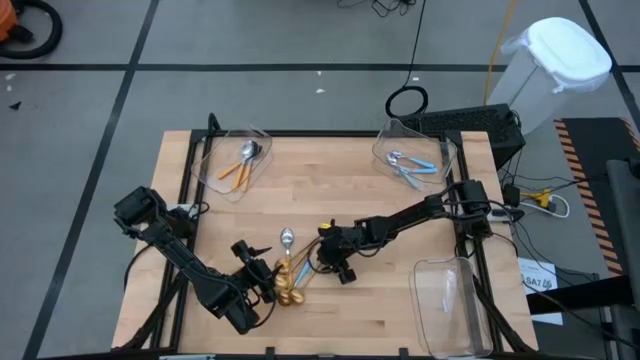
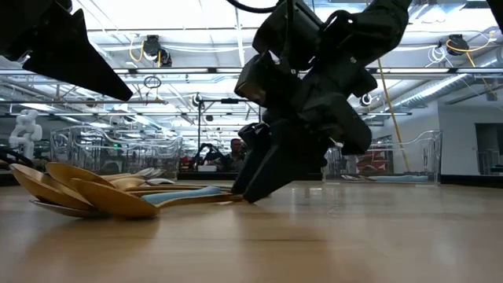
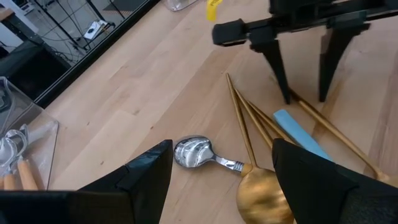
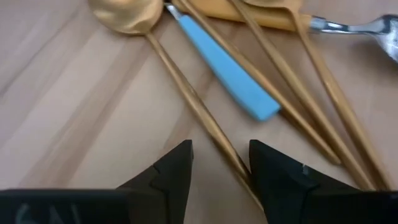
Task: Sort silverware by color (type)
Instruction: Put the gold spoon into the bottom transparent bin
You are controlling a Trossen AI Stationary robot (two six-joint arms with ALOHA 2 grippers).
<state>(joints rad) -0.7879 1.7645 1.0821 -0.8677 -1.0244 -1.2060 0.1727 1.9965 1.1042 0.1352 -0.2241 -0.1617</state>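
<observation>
Right wrist view: right gripper (image 4: 221, 168) jaws stand apart astride a gold spoon's handle (image 4: 199, 112), its end hidden beneath them.

A: so where's everything sitting on the table (image 1: 330, 160)?

B: three bins. One bin (image 1: 236, 160) at the far left corner with a few spoons (image 1: 245, 160) in it, another bin (image 1: 415, 155) at the far right corner holding more spoons (image 1: 410, 167), and a third bin (image 1: 450, 300) at the near right edge.

A: and the loose stuff?

B: a pile of spoons (image 1: 290, 275) lies near the middle of the near side, handles crossing over each other. The left gripper (image 1: 255, 262) hangs just left of the pile, the right gripper (image 1: 335, 252) just right of it, fingertips down at the handle ends with one handle (image 4: 205, 118) between them.
</observation>
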